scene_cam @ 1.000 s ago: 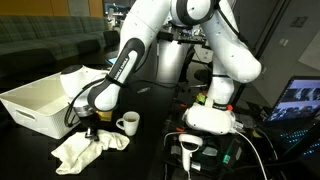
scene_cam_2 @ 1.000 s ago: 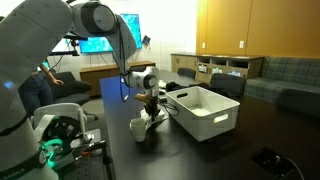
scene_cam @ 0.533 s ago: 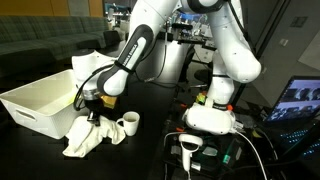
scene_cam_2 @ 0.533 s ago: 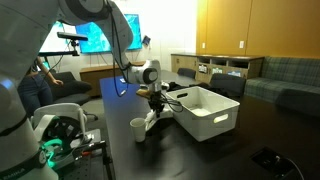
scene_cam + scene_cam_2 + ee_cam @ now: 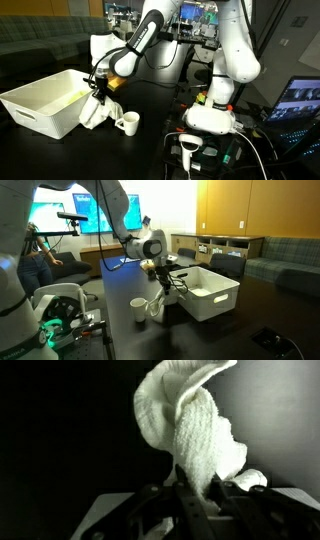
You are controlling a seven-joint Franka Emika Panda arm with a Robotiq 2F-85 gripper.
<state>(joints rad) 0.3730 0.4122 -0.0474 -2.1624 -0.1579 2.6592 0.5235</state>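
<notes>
My gripper [image 5: 98,89] is shut on a white towel [image 5: 95,112], which hangs from it above the dark table beside the white bin [image 5: 35,104]. In the wrist view the towel [image 5: 190,430] fills the middle, pinched between the two dark fingers [image 5: 188,495]. In an exterior view the gripper [image 5: 162,277] holds the towel [image 5: 159,302] up just left of the bin [image 5: 210,293]. A white mug [image 5: 127,123] stands on the table close to the towel's lower end; it also shows as the mug [image 5: 139,310] in front of the hanging cloth.
The robot's base [image 5: 210,115] stands at the right with cables and a lit device [image 5: 190,150] before it. A laptop screen [image 5: 300,100] glows at the far right. Couches [image 5: 290,255] and cabinets line the room behind.
The gripper has risen and carried the towel up off the table toward the bin's edge; a second ago the cloth lay spread beside the mug. The mug has stayed put.
</notes>
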